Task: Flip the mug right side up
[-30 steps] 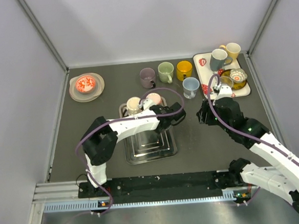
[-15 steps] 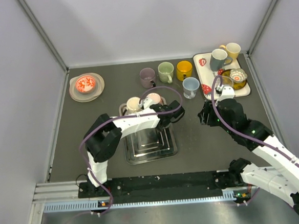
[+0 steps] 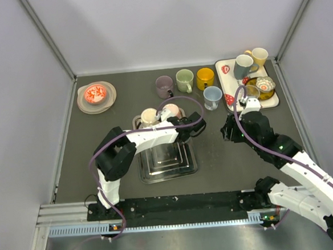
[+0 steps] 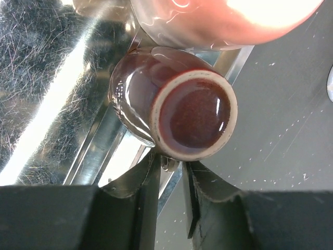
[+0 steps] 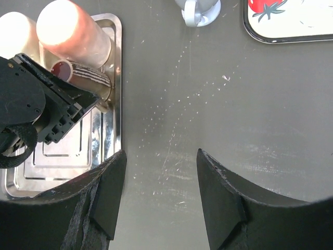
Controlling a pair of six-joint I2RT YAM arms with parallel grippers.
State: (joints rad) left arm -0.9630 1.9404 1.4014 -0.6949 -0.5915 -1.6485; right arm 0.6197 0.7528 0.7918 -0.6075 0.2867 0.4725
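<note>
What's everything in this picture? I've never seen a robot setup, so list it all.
metal tray: 1, silver, table centre
upside-down mugs: 2, cream and pink, tray's far edge
brown mug: 1, dark brown, on its side, tray's far right corner
loose mugs: 4, purple, green, yellow, pale blue, far centre
white tray: 1, strawberry print, far right
grey mug, yellow mug, patterned bowl: 1 each, on white tray
plates: grey stack, far left, red bowl on top
left gripper: 1, black, shut on brown mug
right gripper: 1, black, open, right of metal tray
</note>
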